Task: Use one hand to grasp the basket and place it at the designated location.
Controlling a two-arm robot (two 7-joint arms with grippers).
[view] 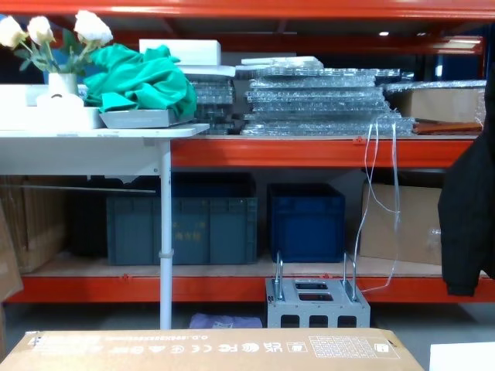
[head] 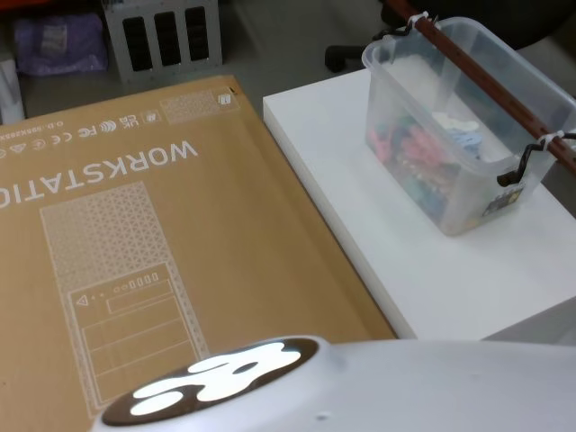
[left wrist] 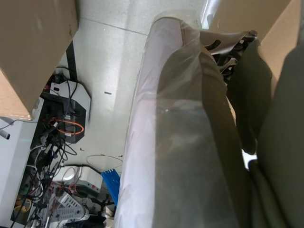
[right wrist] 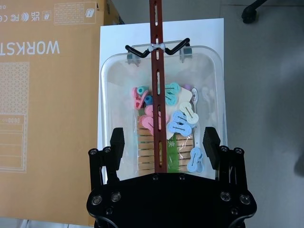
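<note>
At upper right of the head view, the basket (head: 396, 99) stands on the white worktop (head: 360, 216), just beside a flat cardboard box (head: 135, 252). At lower centre of the right wrist view, the right end effector (right wrist: 164, 139) hangs over the basket, spread wide and gripping nothing. Its fingers (right wrist: 117, 138) flank the reddish-brown handle bar (right wrist: 156, 71). Coloured pegs (right wrist: 179, 121) lie inside the basket.
</note>
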